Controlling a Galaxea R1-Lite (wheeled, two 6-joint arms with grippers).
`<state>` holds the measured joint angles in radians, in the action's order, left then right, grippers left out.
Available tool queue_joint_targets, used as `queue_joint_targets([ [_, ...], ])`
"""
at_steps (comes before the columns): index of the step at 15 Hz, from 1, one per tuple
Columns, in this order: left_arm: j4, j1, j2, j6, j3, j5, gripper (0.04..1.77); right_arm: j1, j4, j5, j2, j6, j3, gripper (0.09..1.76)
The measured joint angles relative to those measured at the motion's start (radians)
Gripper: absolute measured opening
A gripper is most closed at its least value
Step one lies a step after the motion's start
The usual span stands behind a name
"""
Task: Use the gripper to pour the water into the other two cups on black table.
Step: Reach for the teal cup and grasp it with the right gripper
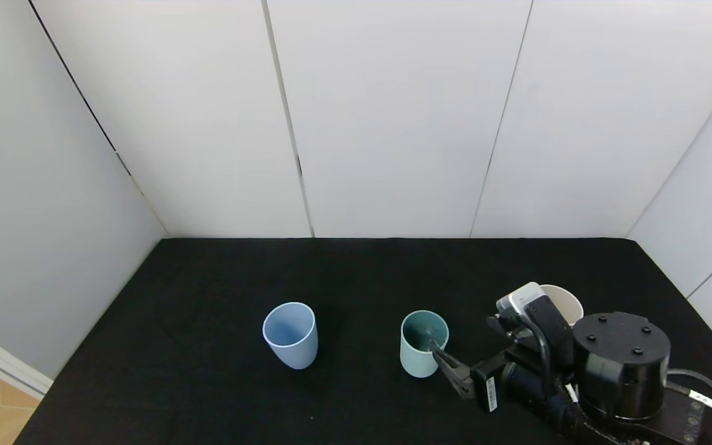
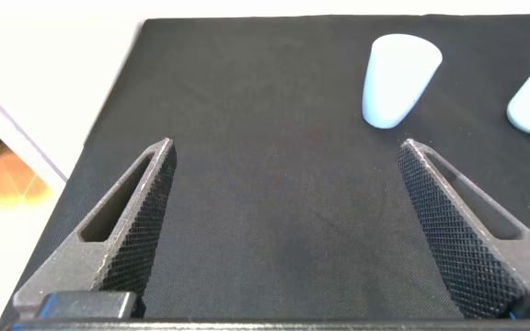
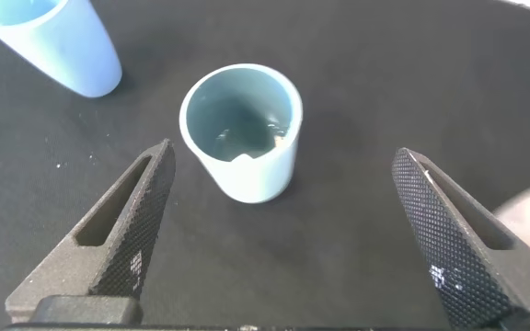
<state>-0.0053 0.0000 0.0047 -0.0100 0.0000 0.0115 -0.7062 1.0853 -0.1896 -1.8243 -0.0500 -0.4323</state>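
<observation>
The right gripper (image 1: pixel 449 361) is low over the black table (image 1: pixel 207 395) at the near right, with its jaws spread wide and holding nothing; its tips are still short of the teal-green cup (image 1: pixel 424 352) and higher than its rim, not yet around it. This looks like the approach step, before the grasp. In the right wrist view the teal-green cup (image 3: pixel 242 129) sits upright ahead of the open fingers (image 3: pixel 127 230), and a faint glint of water (image 3: pixel 247 133) shows inside it. The light blue cup (image 1: pixel 290 334) stands upright well to the left, and the cream cup (image 1: pixel 563 303) is at the right, partly hidden behind the arm's camera box (image 1: pixel 526 300). I think the next move asks the gripper to go forward and down until the cup wall is between the jaws, then close gently and lift it level so the water does not spill. Between the two left cups there is free cloth, but the cream cup is near the arm, so a swing to that side may knock it. The left gripper (image 2: pixel 288 230) is also wide open and holds nothing, parked over the table at the near left.
</observation>
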Motion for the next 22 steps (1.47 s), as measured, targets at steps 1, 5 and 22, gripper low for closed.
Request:
queue_joint_targets([
  [1, 0.0, 0.0, 0.0, 0.0, 0.0, 0.0, 1.72, -0.004, 0.005, 0.0, -0.025, 0.001, -0.008, 1.71],
  [5, 0.0, 0.0, 0.0, 0.0, 0.0, 0.0, 1.72, -0.009, 0.008, 0.0, -0.111, 0.003, -0.068, 1.71],
  [22, 0.0, 0.0, 0.0, 0.0, 0.0, 0.0, 1.72, -0.005, 0.0, 0.001, -0.325, 0.047, -0.279, 1.71],
])
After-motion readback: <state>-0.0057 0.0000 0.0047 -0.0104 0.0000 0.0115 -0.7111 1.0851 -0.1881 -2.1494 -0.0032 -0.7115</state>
